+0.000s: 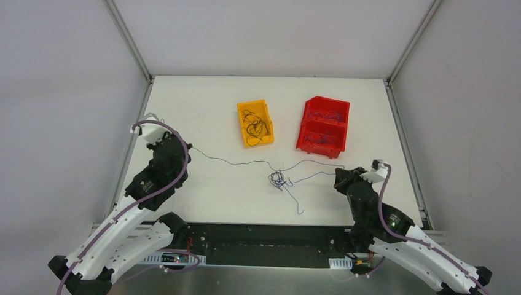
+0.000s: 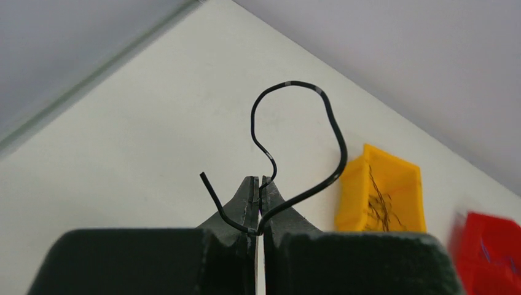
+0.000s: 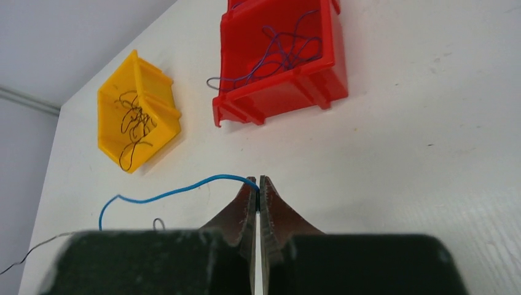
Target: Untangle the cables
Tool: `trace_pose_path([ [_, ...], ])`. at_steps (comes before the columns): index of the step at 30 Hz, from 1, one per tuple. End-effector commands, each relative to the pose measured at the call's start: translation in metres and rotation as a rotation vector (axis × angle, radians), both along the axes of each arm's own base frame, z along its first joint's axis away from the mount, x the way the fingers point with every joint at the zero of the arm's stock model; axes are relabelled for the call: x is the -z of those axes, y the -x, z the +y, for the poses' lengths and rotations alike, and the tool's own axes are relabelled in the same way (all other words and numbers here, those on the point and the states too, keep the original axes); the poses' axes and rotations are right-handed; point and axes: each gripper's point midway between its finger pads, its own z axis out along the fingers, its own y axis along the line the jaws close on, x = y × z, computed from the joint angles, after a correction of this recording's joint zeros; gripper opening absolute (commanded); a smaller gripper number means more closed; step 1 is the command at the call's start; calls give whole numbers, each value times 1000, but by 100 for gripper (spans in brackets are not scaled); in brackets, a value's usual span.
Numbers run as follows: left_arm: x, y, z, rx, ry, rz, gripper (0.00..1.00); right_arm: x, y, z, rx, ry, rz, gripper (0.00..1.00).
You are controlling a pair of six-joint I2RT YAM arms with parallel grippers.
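Left gripper [image 2: 257,184] pinched shut on a black cable [image 2: 336,141], right gripper [image 3: 258,183] clamped on a blue cable [image 3: 178,192], held wide apart, apparently to loosen the knot [image 1: 279,179] lying between them.

White table [image 1: 203,123], plain and matte. Toward far side, two open bins standing apart, both set askew: yellow bin [image 1: 261,142] left, red bin [image 1: 319,147] right. Nearer, about mid-table, a small knot of thin blue and black cables [image 1: 279,179] — strands running out left and right, one loose end curling toward near edge.
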Motion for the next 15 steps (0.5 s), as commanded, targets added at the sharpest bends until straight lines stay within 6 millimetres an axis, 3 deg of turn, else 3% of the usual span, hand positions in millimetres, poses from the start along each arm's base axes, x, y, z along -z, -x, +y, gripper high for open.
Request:
trace_pose_path([
  [1,29,-11,-70,370,128,79,0,-6,-3,48,-216,3,-8,3],
  [5,58,-12,-103,526,141,188,0,-1,-4,61,-267,67,51,7],
  [7,68,-12,-110,557,141,223,0,1,-5,65,-286,104,71,23],
  [10,72,-12,-114,575,138,240,0,0,-7,71,-309,136,88,57],
  [12,69,-13,-115,582,127,236,0,-2,-8,75,-326,146,93,68],
  [15,59,-13,-114,587,127,212,0,-5,-9,83,-354,152,94,77],
])
